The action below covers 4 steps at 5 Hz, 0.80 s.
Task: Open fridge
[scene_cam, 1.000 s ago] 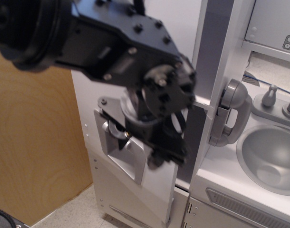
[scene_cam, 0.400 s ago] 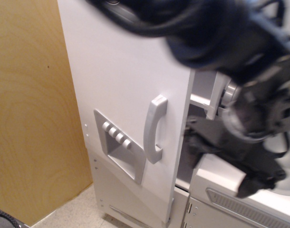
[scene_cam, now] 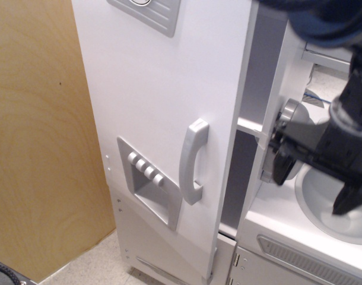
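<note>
Observation.image shows the fridge [scene_cam: 169, 119] door ajar; the hand [scene_cam: 316, 181] hangs beside it, spread open and empty.

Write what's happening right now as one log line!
task: open fridge | fridge door: ajar, shelf visible | handle: free | gripper: open, empty, over sink, right of door

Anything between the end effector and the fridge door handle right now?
In the single view, the door's open edge and the gap showing a shelf separate the end effector from the handle.
</note>
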{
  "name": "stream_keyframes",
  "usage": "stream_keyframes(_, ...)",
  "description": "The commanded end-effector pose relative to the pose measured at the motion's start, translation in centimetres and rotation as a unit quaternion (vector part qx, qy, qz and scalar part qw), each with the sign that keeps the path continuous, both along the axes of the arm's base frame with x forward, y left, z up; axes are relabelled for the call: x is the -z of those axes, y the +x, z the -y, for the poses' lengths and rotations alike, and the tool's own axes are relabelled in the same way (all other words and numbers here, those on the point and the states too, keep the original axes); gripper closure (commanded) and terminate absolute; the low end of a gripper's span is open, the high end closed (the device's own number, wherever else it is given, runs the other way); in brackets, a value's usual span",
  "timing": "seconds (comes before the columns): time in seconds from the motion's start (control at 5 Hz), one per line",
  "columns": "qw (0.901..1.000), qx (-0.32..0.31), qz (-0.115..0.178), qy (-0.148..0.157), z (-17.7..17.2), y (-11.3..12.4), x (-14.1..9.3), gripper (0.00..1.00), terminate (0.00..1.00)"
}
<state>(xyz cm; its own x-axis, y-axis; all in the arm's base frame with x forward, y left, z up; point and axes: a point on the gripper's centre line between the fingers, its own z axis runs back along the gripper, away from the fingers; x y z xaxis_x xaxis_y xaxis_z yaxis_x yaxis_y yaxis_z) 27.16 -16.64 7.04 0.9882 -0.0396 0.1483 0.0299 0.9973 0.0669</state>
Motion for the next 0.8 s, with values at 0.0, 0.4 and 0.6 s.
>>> stream_keyframes(0.0, 0.9979, -0.029, 0.057, -0.015, -4.1, 3.0, -3.0, 0.0, 0.0)
stream_keyframes(0.4, 0.9986, -0.028, 0.044, 0.012, -7.1, -0.5, -3.0, 0.0, 0.0)
stream_keyframes(0.6, 0.9991, -0.012, 0.039, 0.006, -9.9, -2.4, -2.8, 0.0, 0.0)
